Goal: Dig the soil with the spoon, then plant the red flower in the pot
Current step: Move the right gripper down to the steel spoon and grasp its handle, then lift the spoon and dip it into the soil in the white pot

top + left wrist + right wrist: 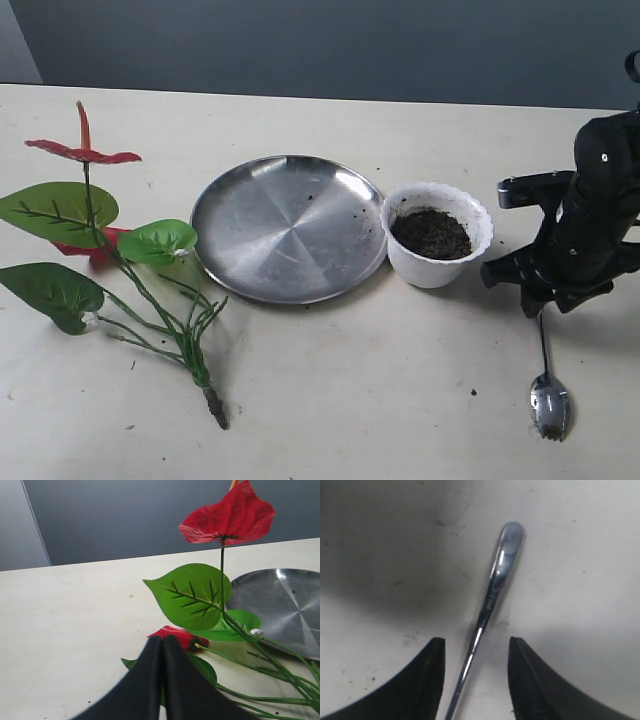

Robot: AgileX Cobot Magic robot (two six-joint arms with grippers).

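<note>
We're at the very first step — picking up the small shiny steel spoon with the long thin handle (546, 385), which lies flat on the pale tabletop (400, 400) near the right front, bowl end toward the camera in the exterior view. The right gripper (475, 652) sits low over the handle with its black fingers (422, 680) spread apart, one on each side; in the wrist view neither visibly touches the metal. Nothing held yet.

The left gripper (162, 647) has its jaws pressed together, empty, parked just beside the artificial red flower with glossy blooms, green leaves and thin stems (95, 215), which lies on its side at the left of the table.

The small white round pot with the scalloped rim (437, 248) stands upright between the large round steel plate (288, 228) and the right arm, just beside the plate's edge. The dark crumbly soil (431, 232) is in the pot, below the rim.

Next move, as we judge it: close on the handle squarely and lift — it's thin and lies flat, so a slip or roll is likely if the fingers come in off-centre.

Room: open table in front of the pot and around the spoon. The pot is near the right arm, so a swing toward it risks a knock. The table's back edge is well away. The flower is well apart from the pot, with the plate between.
</note>
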